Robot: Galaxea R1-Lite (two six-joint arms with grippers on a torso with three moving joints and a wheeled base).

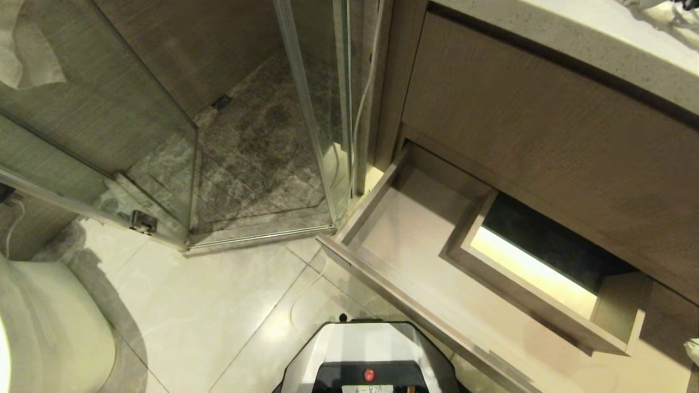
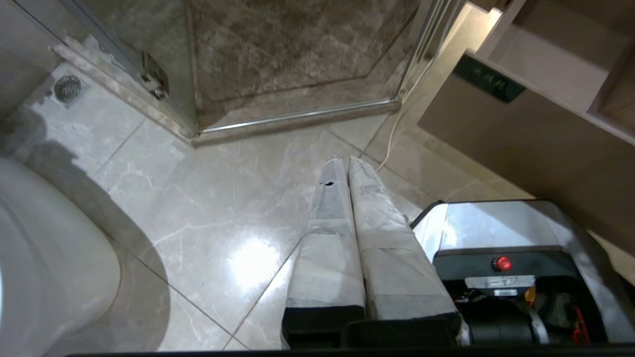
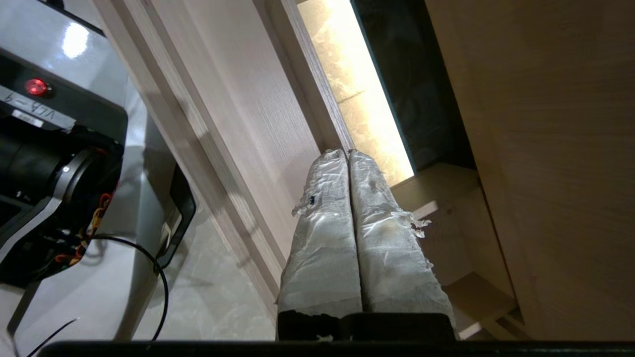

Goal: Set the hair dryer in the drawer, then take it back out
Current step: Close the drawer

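The drawer [image 1: 415, 240] stands pulled open at the right, under the taller wood-grain panel [image 1: 546, 136]; no hair dryer shows in it. A small black plate [image 2: 488, 79] on its front carries writing too small to read. The right gripper [image 3: 348, 154] is clenched and empty above the drawer. The left gripper [image 2: 342, 161] is clenched too, over the floor tiles [image 2: 223, 198].

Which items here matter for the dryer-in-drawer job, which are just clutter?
Job:
- drawer, pulled open, no hair dryer visible in it
- right gripper, shut, empty, above the drawer

Just there:
- shower glass
- toilet
- floor drain
- left gripper, idle
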